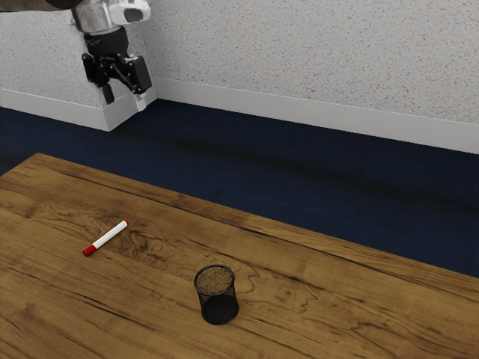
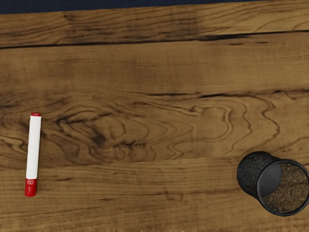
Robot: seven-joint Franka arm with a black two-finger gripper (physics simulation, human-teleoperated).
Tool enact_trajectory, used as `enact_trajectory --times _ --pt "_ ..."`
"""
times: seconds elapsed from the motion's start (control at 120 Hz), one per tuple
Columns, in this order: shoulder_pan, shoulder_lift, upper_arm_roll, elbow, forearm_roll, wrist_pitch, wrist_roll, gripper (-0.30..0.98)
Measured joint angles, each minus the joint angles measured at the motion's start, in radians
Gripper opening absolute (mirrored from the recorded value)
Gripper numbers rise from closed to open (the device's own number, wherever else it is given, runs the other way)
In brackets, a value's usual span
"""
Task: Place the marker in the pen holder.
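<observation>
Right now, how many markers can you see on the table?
1. The marker lies flat on the wooden table, apart from the upright pen holder.

An office-like room — a marker (image 1: 111,235) and mesh pen holder (image 1: 218,310) on a wooden table (image 1: 314,321), lower frame. Dark blue carpet (image 1: 299,176) and speckled wall (image 1: 314,60) above.

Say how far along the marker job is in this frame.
Done: nothing visible; the marker lies on its side on the table, apart from the upright pen holder. In hand: nothing; the claw hangs open, well above the tabletop. Left: the whole sequence, meaning reach down, grip the marker, carry it to the holder and lower it in.
</observation>
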Motion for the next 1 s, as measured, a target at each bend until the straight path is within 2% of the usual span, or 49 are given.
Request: enact_trajectory --times 0.058,0.1,0.167,0.225,0.333,0.358,0.417,0.467,0.5,0.575,0.617,0.767,1.0 --pt "0.115 -0.039 -0.185 -0.078 0.039 0.026 -0.001 0.67" --pt "0.148 -0.093 -0.253 -0.171 0.060 0.059 -0.002 0.67" --pt "0.139 -0.176 -0.276 -0.410 0.081 0.142 -0.005 0.67" --pt "0.175 -0.192 -0.227 -0.611 0.094 0.230 -0.007 0.66" --pt "0.426 -0.095 -0.191 -0.712 0.127 0.379 0.024 0.67" --pt "0.514 -0.083 -0.228 -0.718 0.134 0.412 0.036 0.67" --pt "0.807 -0.060 -0.410 -0.727 0.147 0.476 0.063 0.67" --pt "0.926 -0.019 -0.476 -0.731 0.153 0.536 0.086 0.67" --pt "0.901 0.014 -0.496 -0.732 0.154 0.583 0.102 0.67" --pt "0.661 0.042 -0.521 -0.734 0.155 0.667 0.139 0.67" --pt "0.599 0.045 -0.526 -0.740 0.155 0.707 0.161 0.66" --pt "0.640 0.050 -0.528 -0.776 0.153 0.815 0.231 0.66" --pt "0.683 0.052 -0.527 -0.853 0.153 0.909 0.311 0.67"
